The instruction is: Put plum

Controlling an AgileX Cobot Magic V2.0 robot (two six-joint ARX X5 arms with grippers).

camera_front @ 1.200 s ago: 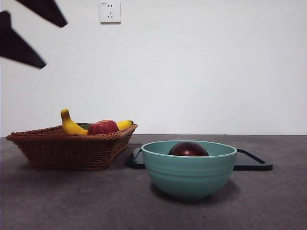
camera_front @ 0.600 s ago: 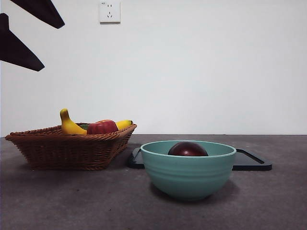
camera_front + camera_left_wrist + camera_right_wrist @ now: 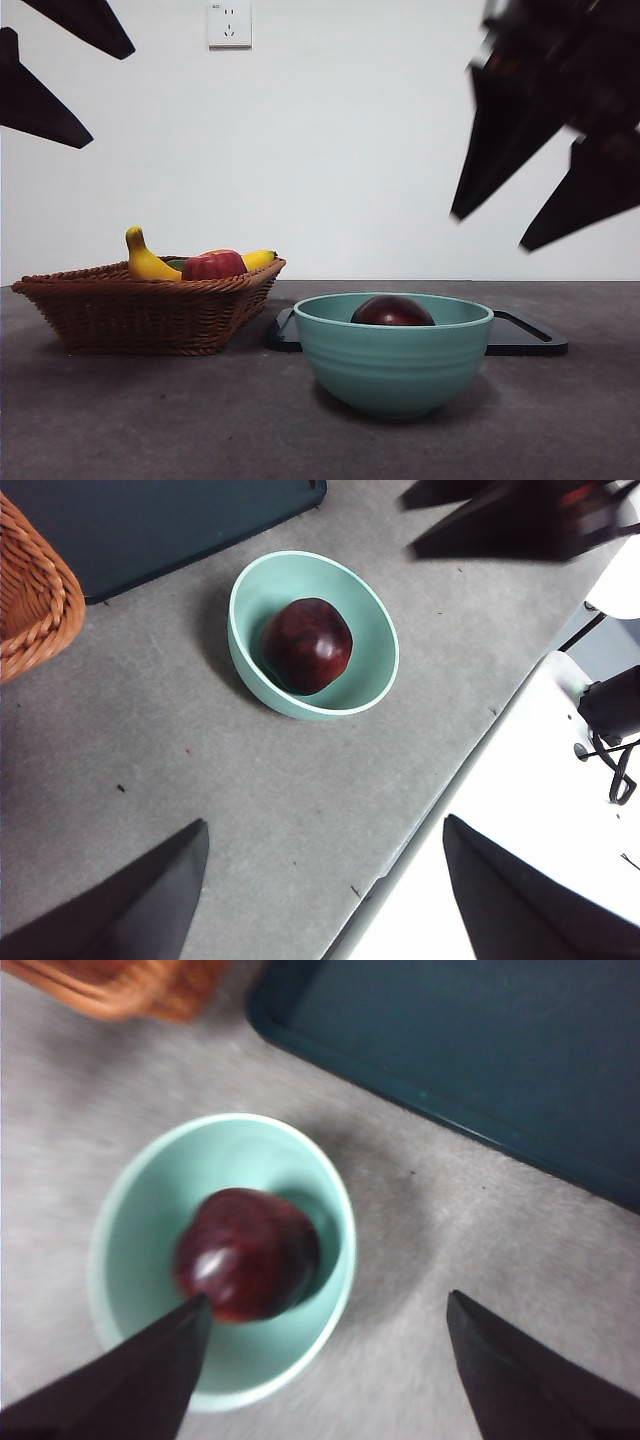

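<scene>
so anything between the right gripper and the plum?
Nothing visible. The right gripper hangs open above the green bowl, and the plum lies uncovered inside, alone.

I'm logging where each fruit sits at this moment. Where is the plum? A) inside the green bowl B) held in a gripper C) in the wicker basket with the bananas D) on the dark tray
A: the plum lies inside the green bowl, with both wrist views looking down on it there.
</scene>
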